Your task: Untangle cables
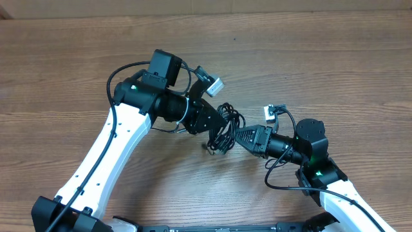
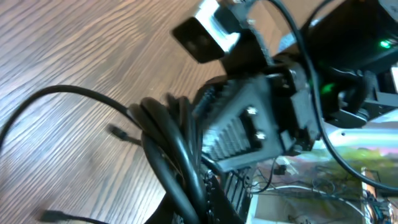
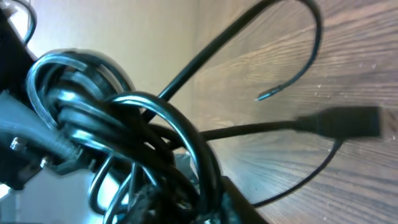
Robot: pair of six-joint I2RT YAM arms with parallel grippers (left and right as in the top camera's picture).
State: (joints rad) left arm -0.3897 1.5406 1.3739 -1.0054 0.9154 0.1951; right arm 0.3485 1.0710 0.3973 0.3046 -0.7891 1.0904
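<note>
The cables (image 1: pixel 225 129) are a knotted bundle of thin black cords held above the wooden table (image 1: pixel 335 58), between my two grippers. My left gripper (image 1: pixel 214 124) is shut on the bundle's left side; the left wrist view shows thick loops of the cables (image 2: pixel 171 143) running down into its jaws (image 2: pixel 208 190). Opposite it, my right gripper (image 1: pixel 237 136) reaches in, seen in the left wrist view. In the right wrist view the cables (image 3: pixel 124 118) fill the gap of the right gripper (image 3: pixel 205 199), closing around them. A loose black plug (image 3: pixel 342 121) hangs above the wood.
Two free cord ends (image 2: pixel 115 130) hang above the table left of the bundle. Both arms' white links (image 1: pixel 109 148) come in from the front edge. Beyond the table edge, a white box with loose wiring (image 2: pixel 323 180) shows.
</note>
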